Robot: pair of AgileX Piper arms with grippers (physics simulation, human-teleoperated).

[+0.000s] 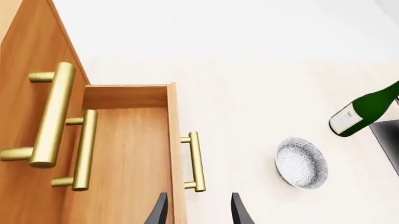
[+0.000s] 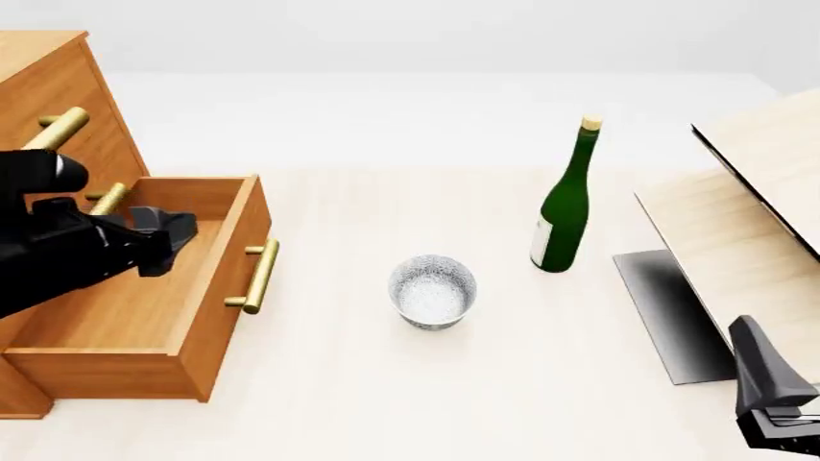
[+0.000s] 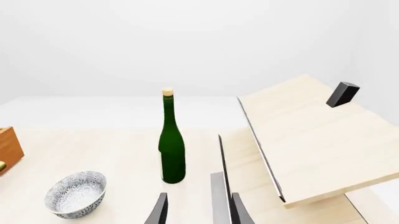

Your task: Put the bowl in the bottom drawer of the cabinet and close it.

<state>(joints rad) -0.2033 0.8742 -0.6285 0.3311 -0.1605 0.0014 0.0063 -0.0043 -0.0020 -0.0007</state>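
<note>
The bowl (image 2: 433, 290) stands upright on the tabletop (image 2: 384, 403) just right of the open bottom drawer (image 2: 141, 307), nearer the left jaws (image 2: 164, 240), both jaws parted and empty.

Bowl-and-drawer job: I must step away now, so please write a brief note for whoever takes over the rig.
Left gripper: open, empty, over the bottom drawer's front edge.
Right gripper: open, empty, near the pale box, away from the bowl.
Bowl: upright on the table, between the cabinet and the green bottle.
Done: bottom drawer is pulled open.
Left: pick up the bowl, place it inside, close the drawer.
</note>
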